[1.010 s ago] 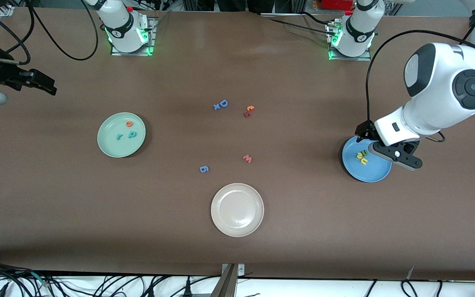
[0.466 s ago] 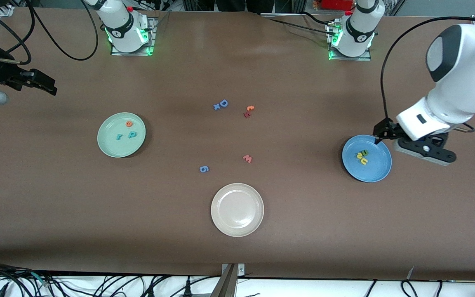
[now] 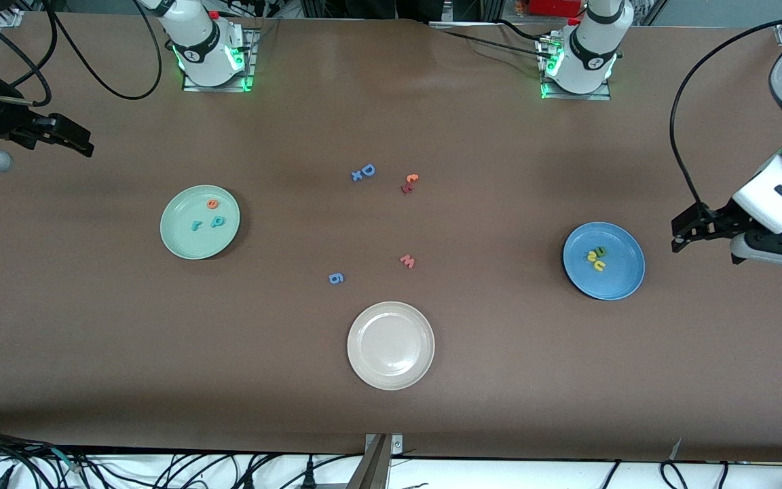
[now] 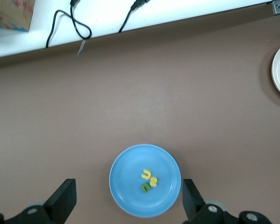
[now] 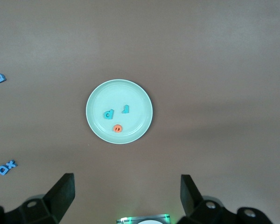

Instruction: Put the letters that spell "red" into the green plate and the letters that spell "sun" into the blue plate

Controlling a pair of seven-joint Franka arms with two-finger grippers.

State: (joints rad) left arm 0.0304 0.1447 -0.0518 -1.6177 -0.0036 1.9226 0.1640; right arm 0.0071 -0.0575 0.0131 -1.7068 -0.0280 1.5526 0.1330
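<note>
The left hand (image 3: 681, 234) has backed off the blue plate (image 3: 618, 285), fingers spread, empty; right hand (image 3: 79, 142) waits, likewise spread. Only a returning sweep could scatter the sun letters (image 3: 597, 257).

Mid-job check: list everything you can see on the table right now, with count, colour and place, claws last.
green plate: one, mint, toward the right arm's end; holds teal r, teal d, orange e.
blue plate: one, toward the left arm's end; holds yellow s, yellow u, green n.
beige plate: one, nearest the front camera.
loose letters: blue D and x, orange and red pair, red w, blue g, mid-table.
left claw: open, beside the blue plate.
right claw: open, waiting at its table end.
</note>
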